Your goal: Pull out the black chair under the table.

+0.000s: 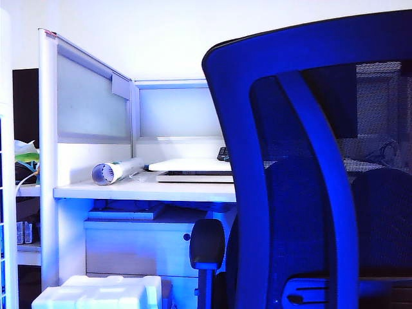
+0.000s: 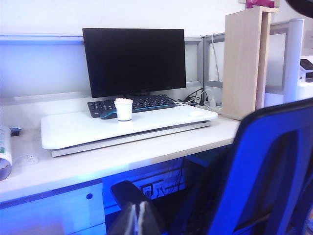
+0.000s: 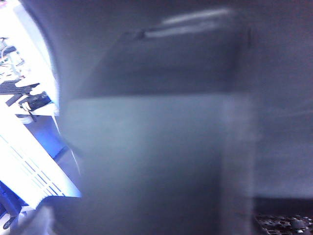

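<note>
Big black mesh-backed office chair [image 1: 302,174] stands close before the white tabletop [image 1: 148,190], its backrest filling our outside view.
We should draw the chair straight back from the tabletop. The right claw is lost in close grey blur, the left claw's tips [image 2: 138,215] barely show; the left is shut and holds nothing, but we cannot tell the right's opening or whether it holds anything.

One black chair [image 1: 309,180], one table [image 1: 148,190], one monitor [image 2: 134,61], one keyboard [image 2: 132,105], one white cup [image 2: 123,109].
</note>
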`<state>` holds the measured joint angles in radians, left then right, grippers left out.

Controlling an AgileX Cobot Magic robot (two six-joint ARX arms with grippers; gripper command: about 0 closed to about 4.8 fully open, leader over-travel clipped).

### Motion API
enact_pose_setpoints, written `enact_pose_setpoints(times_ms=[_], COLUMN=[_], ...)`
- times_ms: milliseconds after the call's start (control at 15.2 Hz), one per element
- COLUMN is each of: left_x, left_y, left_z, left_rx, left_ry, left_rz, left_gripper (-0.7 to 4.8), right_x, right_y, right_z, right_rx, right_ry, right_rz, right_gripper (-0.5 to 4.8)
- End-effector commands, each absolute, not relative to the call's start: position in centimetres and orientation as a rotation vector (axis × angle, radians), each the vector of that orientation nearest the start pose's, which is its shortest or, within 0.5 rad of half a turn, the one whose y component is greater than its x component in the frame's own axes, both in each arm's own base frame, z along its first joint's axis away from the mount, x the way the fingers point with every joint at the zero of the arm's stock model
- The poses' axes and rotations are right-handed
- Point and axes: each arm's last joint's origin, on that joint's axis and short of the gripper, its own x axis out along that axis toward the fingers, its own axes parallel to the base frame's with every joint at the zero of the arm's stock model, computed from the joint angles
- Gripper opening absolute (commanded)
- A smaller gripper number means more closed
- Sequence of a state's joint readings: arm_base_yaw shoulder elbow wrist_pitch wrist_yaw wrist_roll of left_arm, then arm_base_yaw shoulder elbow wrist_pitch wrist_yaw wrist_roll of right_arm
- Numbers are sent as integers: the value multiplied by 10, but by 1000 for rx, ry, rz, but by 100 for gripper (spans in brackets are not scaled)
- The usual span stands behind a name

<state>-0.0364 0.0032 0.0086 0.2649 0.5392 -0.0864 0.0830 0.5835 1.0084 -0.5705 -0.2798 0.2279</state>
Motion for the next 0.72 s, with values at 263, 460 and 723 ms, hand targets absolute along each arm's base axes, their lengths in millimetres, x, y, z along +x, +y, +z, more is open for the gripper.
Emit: enact_pose_setpoints(times_ms=[263, 460, 723], left_x=[89, 89, 89], left_y=[-18, -18, -18], left_z=[191, 191, 191], left_rx=[-13, -13, -14], left_ry=[-243, -243, -244], left_rz=[-589, -589, -589], left_gripper=[26, 26, 26], right_x=[8, -9, -9], right_y=[6, 4, 5], right_z=[386, 358, 319], right_rx=[240, 268, 301], right_ry=[57, 185, 191], right_rz=[272, 236, 244], right_gripper=[479, 479, 105])
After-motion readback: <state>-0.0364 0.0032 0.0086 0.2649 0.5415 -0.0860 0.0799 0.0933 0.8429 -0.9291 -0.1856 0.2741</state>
